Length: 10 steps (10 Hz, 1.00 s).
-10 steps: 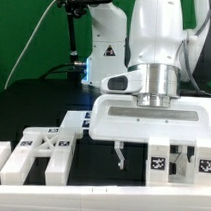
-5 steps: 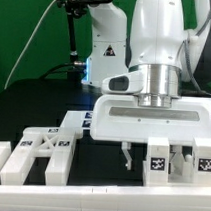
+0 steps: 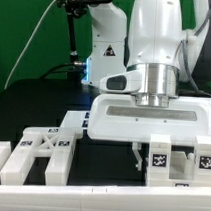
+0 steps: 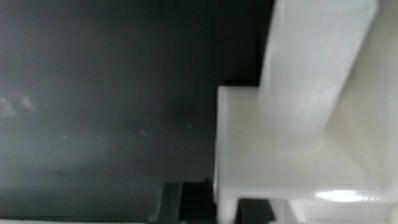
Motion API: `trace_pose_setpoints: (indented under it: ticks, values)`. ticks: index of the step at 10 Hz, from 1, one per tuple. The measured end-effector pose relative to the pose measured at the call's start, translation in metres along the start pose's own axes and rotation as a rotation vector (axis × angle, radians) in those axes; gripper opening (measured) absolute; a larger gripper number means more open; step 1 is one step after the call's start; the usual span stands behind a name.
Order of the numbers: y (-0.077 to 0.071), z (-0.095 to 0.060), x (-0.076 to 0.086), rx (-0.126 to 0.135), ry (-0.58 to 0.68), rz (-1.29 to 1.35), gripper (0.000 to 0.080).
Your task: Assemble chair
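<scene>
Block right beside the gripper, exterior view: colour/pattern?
White block with a black-and-white square tag; shows best in the exterior view.

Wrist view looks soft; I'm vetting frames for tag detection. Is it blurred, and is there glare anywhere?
Wrist view: the white chair part is out of focus, soft-edged, with one glare spot; exterior view: evenly lit, the tagged block reads sharp.

square tags [image 3: 161,153] on chair blocks [image 3: 56,163], no lettering

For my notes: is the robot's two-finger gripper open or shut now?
Shut: on the gripper, the jaws stand together beside the chunky white tagged plastic block. It grips the block.
</scene>
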State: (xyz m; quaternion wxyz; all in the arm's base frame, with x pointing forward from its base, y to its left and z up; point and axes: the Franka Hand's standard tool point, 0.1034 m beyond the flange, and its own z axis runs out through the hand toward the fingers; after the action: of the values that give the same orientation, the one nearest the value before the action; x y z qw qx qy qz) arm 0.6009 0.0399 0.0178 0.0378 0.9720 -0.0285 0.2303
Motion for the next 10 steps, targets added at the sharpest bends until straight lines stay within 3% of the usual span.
trace_pose_setpoints:
  ticks: [7, 9, 10]
  values:
    - [0.004, -0.002, 0.001, -0.002, 0.002, -0.029, 0.0035]
    - [0.054, -0.021, 0.001, -0.015, -0.037, -0.094, 0.0034]
    - [0.069, -0.03, -0.003, 0.0, -0.091, -0.104, 0.0034]
